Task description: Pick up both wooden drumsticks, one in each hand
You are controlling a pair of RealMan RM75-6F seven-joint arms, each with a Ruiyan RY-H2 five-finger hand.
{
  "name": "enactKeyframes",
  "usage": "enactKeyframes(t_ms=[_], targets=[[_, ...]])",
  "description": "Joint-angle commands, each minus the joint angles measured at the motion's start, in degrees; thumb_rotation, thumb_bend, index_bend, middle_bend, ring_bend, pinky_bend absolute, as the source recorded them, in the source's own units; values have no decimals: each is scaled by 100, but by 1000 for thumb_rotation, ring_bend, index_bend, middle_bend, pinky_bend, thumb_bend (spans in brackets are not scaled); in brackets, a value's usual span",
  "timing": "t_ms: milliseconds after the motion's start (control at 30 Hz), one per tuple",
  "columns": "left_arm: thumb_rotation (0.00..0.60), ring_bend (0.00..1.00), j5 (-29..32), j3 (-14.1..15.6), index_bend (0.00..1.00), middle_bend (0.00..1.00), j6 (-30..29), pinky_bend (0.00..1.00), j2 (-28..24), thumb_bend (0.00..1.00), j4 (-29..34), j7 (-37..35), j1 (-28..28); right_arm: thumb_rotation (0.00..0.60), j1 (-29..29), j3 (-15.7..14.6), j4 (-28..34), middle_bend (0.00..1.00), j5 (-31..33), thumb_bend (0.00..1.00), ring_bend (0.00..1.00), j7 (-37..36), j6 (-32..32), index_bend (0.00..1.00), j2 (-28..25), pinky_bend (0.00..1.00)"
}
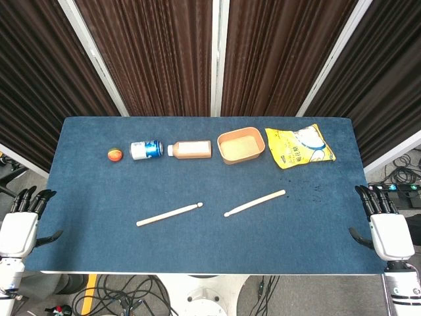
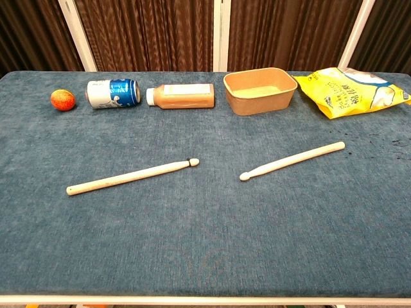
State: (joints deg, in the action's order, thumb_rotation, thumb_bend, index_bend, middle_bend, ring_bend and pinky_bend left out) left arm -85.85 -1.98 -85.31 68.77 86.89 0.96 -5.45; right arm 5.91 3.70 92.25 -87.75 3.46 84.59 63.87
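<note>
Two pale wooden drumsticks lie on the blue cloth near the table's front. The left drumstick (image 1: 169,214) (image 2: 133,176) points its tip toward the middle. The right drumstick (image 1: 254,203) (image 2: 293,160) also has its tip toward the middle, a short gap apart from the other. My left hand (image 1: 20,224) hangs at the table's left edge, fingers spread, holding nothing. My right hand (image 1: 388,230) hangs at the right edge, likewise open. Both hands are far from the sticks and show only in the head view.
Along the back stand a small orange ball (image 1: 114,155), a blue can on its side (image 1: 145,149), a brown bottle lying down (image 1: 191,149), a tan paper bowl (image 1: 241,145) and a yellow snack bag (image 1: 299,146). Curtains hang behind the table (image 1: 316,230).
</note>
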Motion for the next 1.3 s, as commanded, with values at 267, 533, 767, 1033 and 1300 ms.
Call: enactKeyframes(t_ms=[267,533,767,1033,1300], targets=[[600,15,58,36,162,141,-56,73,40,70,54,78,103,600,133,-49,-92,108,-78,90,32,-138,-224,0,14,163],[600,15,72,-39,162,141,-4,73,45,68,83,126,31,600,599,39,-128,143,-290,113,46,-213,-700,22,-10,181],[600,15,38,-54,162,141,23,73,63,67,80,148,-14,600,1628,267,-450,223,-371,160,88,-131,-1887,177,393,224],[600,15,70,-39,162,141,5,73,-18,66,166,154,28,600,2594,342,-1528,299,-338,160,133,187,-2921,288,1438,269],[600,15,168,-55,162,140,95,74,-50,67,210,120,18,600,2917,263,-2775,390,-316,152,206,261,-2962,406,2401,313]])
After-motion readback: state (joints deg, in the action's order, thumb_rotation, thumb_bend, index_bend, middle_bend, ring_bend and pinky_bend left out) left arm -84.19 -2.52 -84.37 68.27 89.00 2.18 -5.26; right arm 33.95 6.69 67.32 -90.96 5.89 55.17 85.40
